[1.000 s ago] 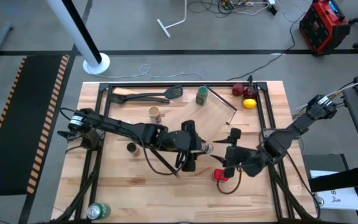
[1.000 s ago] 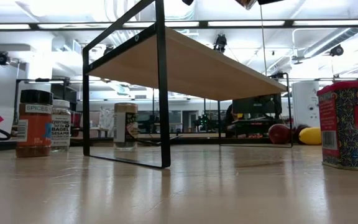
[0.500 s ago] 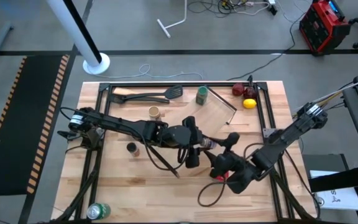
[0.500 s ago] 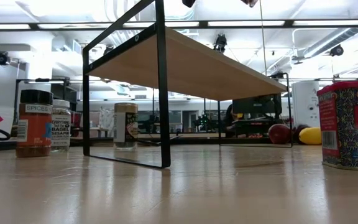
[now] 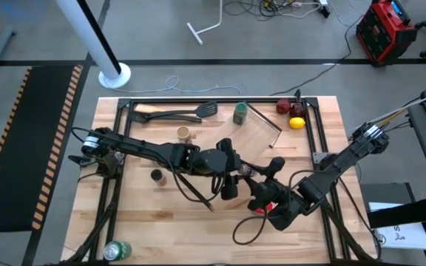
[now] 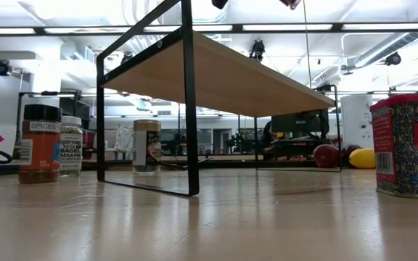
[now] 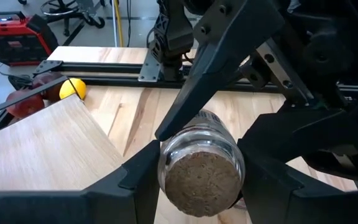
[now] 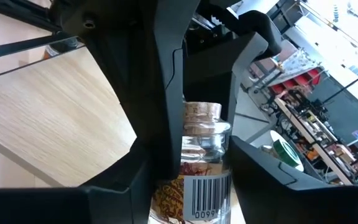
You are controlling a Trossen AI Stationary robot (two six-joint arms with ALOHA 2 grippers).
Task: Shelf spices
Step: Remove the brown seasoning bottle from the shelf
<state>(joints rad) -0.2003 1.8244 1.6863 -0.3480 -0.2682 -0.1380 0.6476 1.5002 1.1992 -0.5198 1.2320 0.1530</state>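
The left gripper (image 5: 241,176) and the right gripper (image 5: 256,185) meet above the table (image 5: 198,229) centre; both clamp the same shaker (image 7: 201,165), the left jaws near its top, the right jaws nearer its base; it is in the air, at 6 o'clock from the shelf (image 5: 246,144). Around: red tin (image 6: 411,143) under the right arm; tan cylinder (image 5: 184,134) at 10 o'clock; green jar (image 5: 239,113) at 12; black-capped jar (image 5: 156,176) at 9; spatulas (image 5: 176,114), lemon (image 5: 296,123) and red fruit (image 5: 283,106) at the far edge; can (image 5: 117,250) at 7.
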